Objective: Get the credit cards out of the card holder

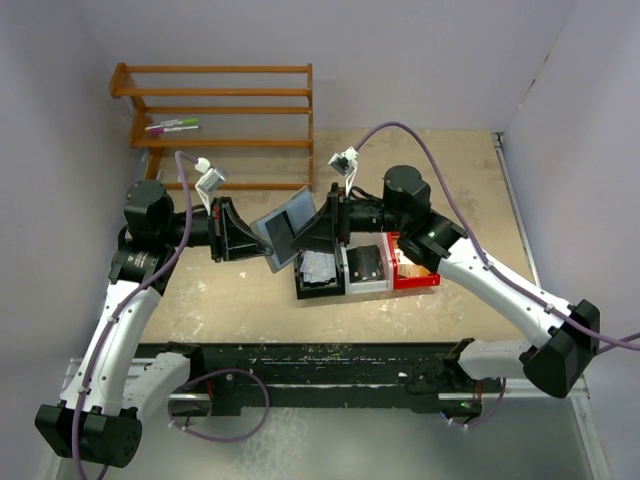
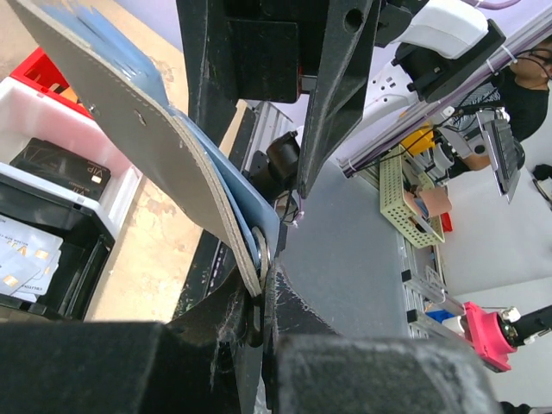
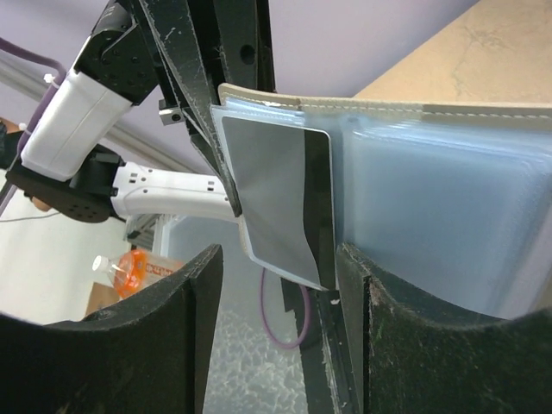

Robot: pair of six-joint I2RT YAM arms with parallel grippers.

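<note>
The card holder point(image 1: 290, 212) hangs open in mid-air above the bins point(image 1: 367, 288), one edge clamped in the left fingers point(image 2: 129, 362) so its pockets face the right arm. The right fingers point(image 3: 129, 345) stand apart on either side of a silvery grey card point(image 3: 272, 198) jutting from a pocket, apparently poised to pinch it.

The right end effector point(image 3: 278, 259) stands with its two black fingers point(image 3: 164, 345) spread, the pale silvery grey card point(image 3: 272, 190) hanging between them. The card, with a dark stripe along its right edge, juts down out of a clear pocket of the card holder point(image 3: 448, 198). The left end effector point(image 3: 211, 121) grips the holder's left edge, and tan worktop point(image 3: 483, 43) shows behind
</note>
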